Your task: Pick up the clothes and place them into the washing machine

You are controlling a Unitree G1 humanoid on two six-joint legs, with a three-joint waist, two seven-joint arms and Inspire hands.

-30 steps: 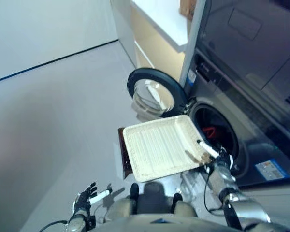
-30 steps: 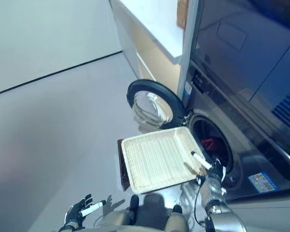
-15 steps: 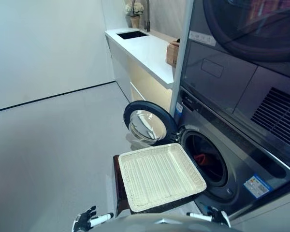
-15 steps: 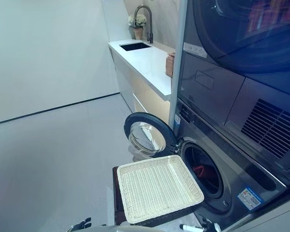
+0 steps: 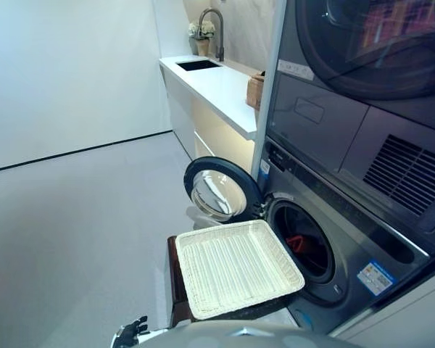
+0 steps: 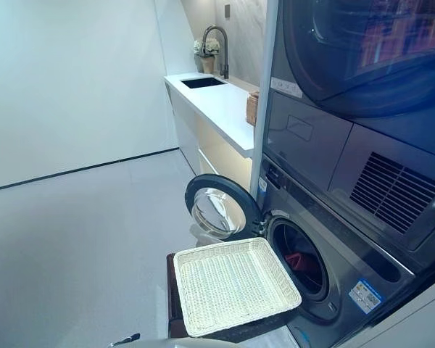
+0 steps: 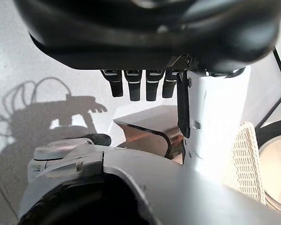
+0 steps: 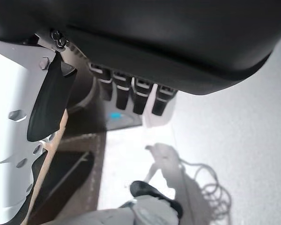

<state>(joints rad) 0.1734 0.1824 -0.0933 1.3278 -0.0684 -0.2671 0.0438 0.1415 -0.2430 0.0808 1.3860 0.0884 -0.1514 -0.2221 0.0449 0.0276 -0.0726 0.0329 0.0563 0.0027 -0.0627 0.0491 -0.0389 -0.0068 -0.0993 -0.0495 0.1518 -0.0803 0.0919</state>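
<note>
At 4 o'clock, red clothes (image 5: 296, 243) seemingly sit inside the washing machine (image 5: 326, 217); basket (image 5: 235, 267) emptied; right hand (image 8: 131, 93) withdrawn, left hand (image 7: 140, 84) too, both relaxed, holding nothing.

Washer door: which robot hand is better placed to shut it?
Likely left: the open washer door hangs left of the drum, toward the left robot hand. The right robot hand shows only in its wrist view.

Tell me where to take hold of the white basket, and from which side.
Grip the basket by its raised rim at the near corner, coming from the robot's side. It lies flat and empty on the stand, its far edge close to the open washer door, so the near rim is the freest.
</note>
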